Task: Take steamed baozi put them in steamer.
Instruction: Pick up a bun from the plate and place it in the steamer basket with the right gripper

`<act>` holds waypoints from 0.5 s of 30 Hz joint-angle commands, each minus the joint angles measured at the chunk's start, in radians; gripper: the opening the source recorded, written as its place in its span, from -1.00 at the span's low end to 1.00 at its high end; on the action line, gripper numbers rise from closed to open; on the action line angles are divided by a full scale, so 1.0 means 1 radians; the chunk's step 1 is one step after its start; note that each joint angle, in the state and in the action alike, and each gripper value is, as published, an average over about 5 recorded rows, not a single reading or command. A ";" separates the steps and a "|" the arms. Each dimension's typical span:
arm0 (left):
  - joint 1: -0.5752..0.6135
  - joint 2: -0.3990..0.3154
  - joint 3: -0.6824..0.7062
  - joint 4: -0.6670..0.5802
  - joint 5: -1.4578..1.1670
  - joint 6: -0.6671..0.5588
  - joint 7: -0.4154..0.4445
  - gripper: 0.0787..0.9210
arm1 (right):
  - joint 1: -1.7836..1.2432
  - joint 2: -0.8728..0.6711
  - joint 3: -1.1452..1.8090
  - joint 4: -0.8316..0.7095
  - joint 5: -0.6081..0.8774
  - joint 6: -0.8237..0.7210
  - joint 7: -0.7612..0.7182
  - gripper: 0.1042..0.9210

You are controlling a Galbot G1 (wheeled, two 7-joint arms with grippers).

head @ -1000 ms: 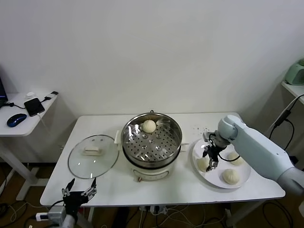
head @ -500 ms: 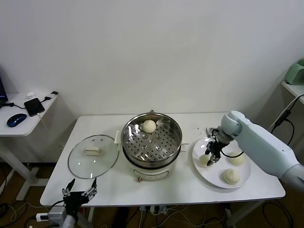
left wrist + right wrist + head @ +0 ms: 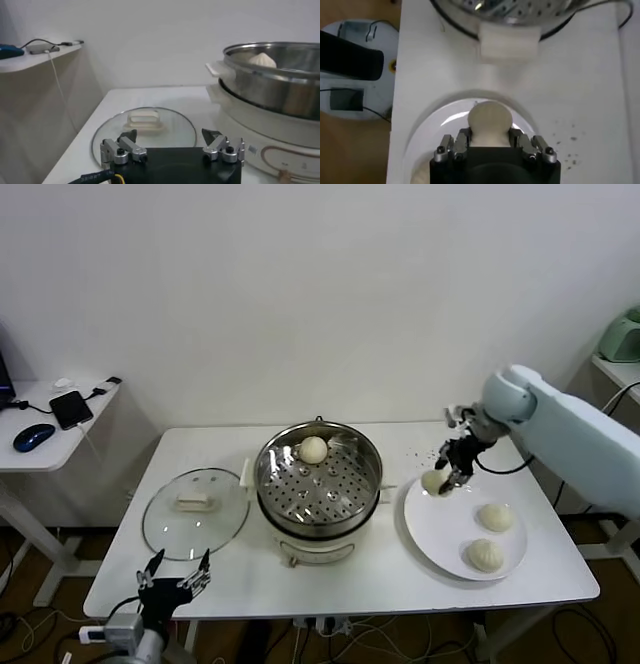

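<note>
My right gripper (image 3: 441, 480) is shut on a steamed baozi (image 3: 433, 481) and holds it in the air above the white plate's (image 3: 440, 534) back edge, to the right of the steamer (image 3: 320, 479). In the right wrist view the baozi (image 3: 489, 121) sits squeezed between the fingers (image 3: 461, 140). One baozi (image 3: 314, 449) lies at the back of the steamer's perforated floor. Two more baozi (image 3: 496, 516) (image 3: 485, 555) rest on the plate. My left gripper (image 3: 173, 581) hangs open above the table's front left edge, empty.
A round glass lid (image 3: 194, 512) with a cream handle lies flat left of the steamer. A side desk (image 3: 60, 419) at far left carries a phone and a mouse. Dark crumbs (image 3: 420, 454) dot the table behind the plate.
The right gripper closed on a baozi on the plate's left side and lifted it up and back toward the plate's far edge. The left arm barely shifted.
</note>
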 commanded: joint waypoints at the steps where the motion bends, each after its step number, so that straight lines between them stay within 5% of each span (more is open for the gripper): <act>1: -0.002 -0.002 -0.002 -0.009 -0.014 -0.001 0.001 0.77 | 0.413 0.150 -0.307 0.038 0.321 -0.111 0.021 0.01; 15: -0.016 -0.001 -0.042 -0.024 -0.049 -0.006 0.001 0.77 | 0.255 0.554 -0.339 -0.125 0.318 -0.288 0.154 0.01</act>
